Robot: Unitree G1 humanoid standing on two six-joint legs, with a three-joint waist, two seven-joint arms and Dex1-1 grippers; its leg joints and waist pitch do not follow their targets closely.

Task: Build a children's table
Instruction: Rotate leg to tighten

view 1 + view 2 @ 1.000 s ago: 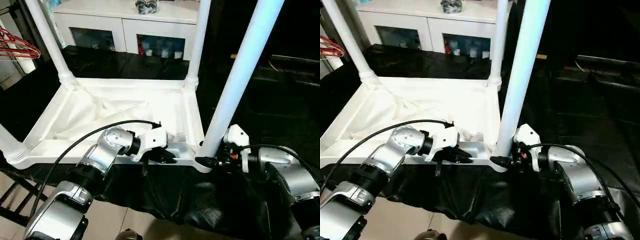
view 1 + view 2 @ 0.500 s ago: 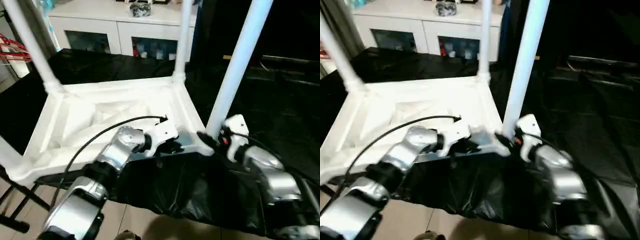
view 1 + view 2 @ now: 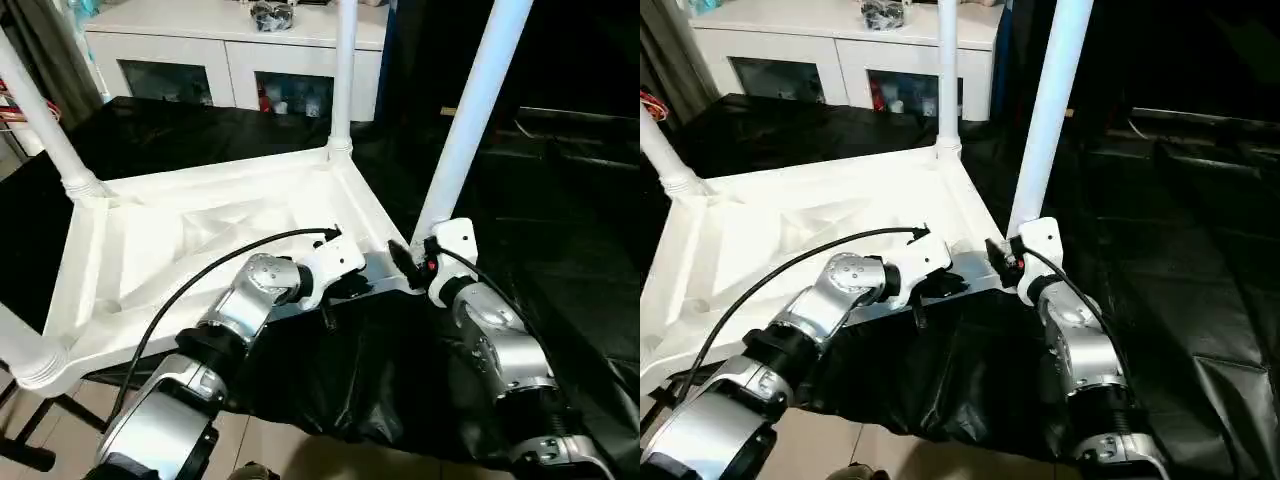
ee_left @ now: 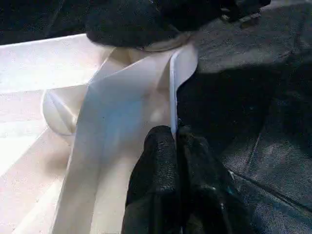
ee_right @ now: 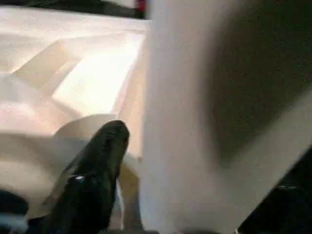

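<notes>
The children's table lies upside down, the ribbed underside of its white top (image 3: 200, 240) facing up. White legs stand in the corner sockets: one at the near right (image 3: 470, 120), one at the back (image 3: 343, 70), one at the far left (image 3: 45, 125), one at the near left (image 3: 15, 345). My left gripper (image 3: 350, 287) is shut on the thin near rim (image 4: 171, 83) of the top, close to the near right corner. My right gripper (image 3: 405, 262) sits at the base of the near right leg (image 5: 195, 122), right against it.
A black cloth (image 3: 330, 380) hangs under the table's near edge. A white cabinet with glass doors (image 3: 240, 60) stands behind. Dark covered ground (image 3: 560, 220) lies to the right, and tiled floor (image 3: 60, 440) shows at the lower left.
The view has shifted. The table has swung round, its near right corner now further in and its back edge slanted. Both grippers stayed at that corner.
</notes>
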